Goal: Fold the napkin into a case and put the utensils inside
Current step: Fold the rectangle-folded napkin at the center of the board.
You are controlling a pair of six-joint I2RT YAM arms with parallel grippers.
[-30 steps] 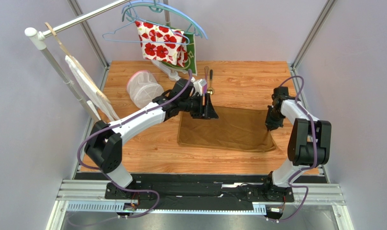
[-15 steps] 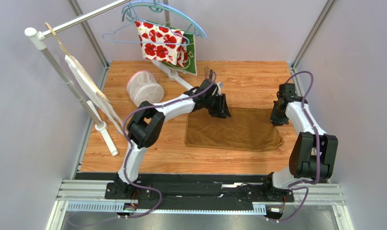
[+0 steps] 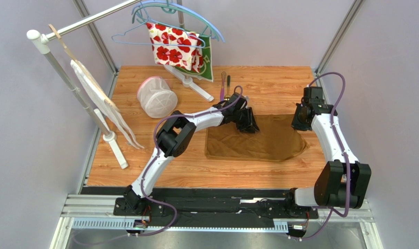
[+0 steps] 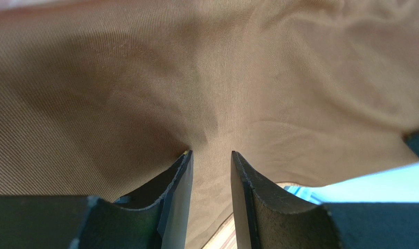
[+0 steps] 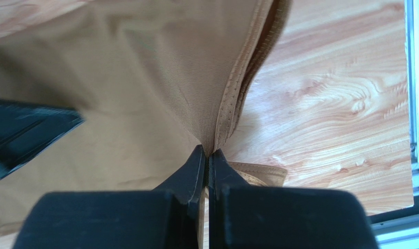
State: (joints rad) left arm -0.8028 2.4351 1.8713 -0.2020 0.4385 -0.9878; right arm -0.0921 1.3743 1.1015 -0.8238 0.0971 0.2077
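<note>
The shiny golden-brown satin napkin (image 3: 255, 139) is lying spread and rumpled on the wooden counter (image 3: 144, 166), its hemmed right edge being pinched upward. The purple-pink knife-like stick (image 3: 223, 87) and slim dark-handled spoon (image 3: 228, 81) are lying side by side beyond its far left corner.

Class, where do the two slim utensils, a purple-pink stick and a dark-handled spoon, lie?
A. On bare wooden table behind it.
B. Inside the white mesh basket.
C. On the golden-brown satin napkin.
A: the utensils lie on bare wood of the table, behind the napkin and apart from it.
</note>
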